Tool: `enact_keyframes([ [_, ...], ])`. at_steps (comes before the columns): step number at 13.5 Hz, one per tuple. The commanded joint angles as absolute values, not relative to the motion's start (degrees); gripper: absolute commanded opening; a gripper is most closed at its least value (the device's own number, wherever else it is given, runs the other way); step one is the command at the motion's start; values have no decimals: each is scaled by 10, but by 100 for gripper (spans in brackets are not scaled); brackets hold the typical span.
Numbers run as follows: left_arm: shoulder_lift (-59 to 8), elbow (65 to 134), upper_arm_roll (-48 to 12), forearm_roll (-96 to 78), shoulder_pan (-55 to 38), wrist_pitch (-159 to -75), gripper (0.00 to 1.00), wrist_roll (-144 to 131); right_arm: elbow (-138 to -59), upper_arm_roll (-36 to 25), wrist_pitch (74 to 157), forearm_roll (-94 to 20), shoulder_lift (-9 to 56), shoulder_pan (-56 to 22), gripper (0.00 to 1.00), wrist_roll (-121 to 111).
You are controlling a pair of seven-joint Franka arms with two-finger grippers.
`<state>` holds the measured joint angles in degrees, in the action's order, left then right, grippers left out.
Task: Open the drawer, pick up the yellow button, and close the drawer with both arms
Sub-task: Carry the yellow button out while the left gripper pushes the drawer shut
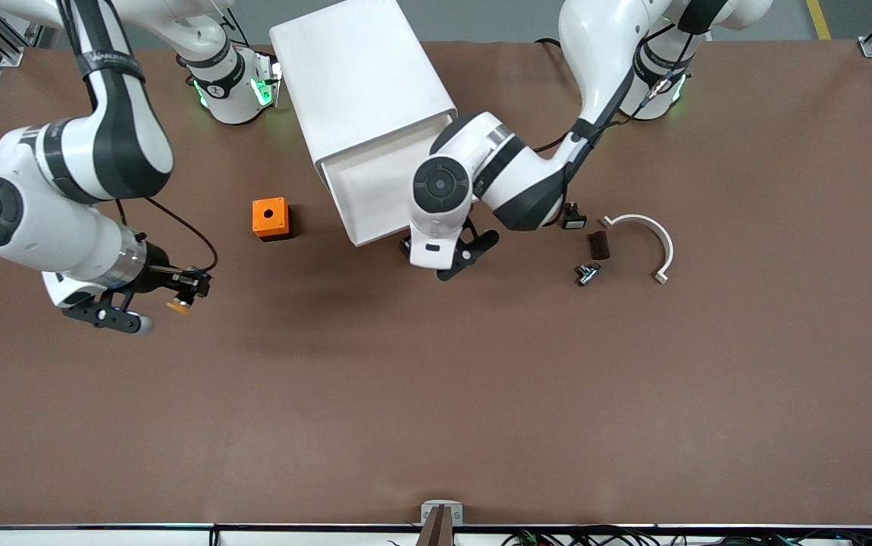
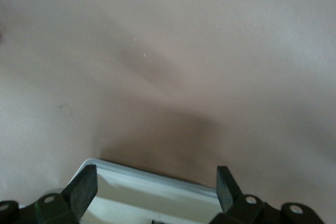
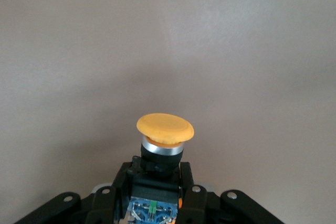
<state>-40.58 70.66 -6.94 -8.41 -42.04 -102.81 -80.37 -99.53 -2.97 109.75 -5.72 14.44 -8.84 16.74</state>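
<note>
Over bare table toward the right arm's end, the button [image 3: 165, 139] sits clamped in the right gripper [image 1: 182, 292], its round orange cap jutting clear of the fingers and its black-and-blue body pinched between them. It looks small, hard and light, with a smooth cap likely to slip, so the squarer body seems the sound place to hold it, as the gripper does. Near the middle of the table, the drawer [image 1: 372, 191], uppermost in the white cabinet [image 1: 360, 80], stands pulled out toward the front camera, a shallow stiff tray that should slide on a push at its front lip. Poised over that lip, the left gripper [image 1: 451, 254] holds its jaws wide apart and grips nothing. Between drawer and right gripper rests an orange cube [image 1: 271, 218]; toward the left arm's end lie a curved white bracket [image 1: 652, 235] and small dark parts [image 1: 597, 244].
</note>
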Motion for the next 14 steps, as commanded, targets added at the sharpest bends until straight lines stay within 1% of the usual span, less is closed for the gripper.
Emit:
enact_keyframes([
  [1,-371,755,-89,-72,-428,-1030,99,-795,-1018,-19,1138,-48,152,-55,0,106],
  [4,-363,766,-116,-72,-436,-1030,99,-795,-1044,-19,1193,-48,170,-17,1,20],
  [7,-363,777,-130,-72,-458,-1030,99,-802,-1049,-19,1226,-48,193,12,1,-43],
  [10,-364,783,-131,-72,-475,-1030,99,-807,-1081,-19,1282,-48,203,25,1,-77],
  [14,-365,784,-138,-73,-488,-1030,99,-808,-1119,-18,1360,-48,235,26,2,-97],
])
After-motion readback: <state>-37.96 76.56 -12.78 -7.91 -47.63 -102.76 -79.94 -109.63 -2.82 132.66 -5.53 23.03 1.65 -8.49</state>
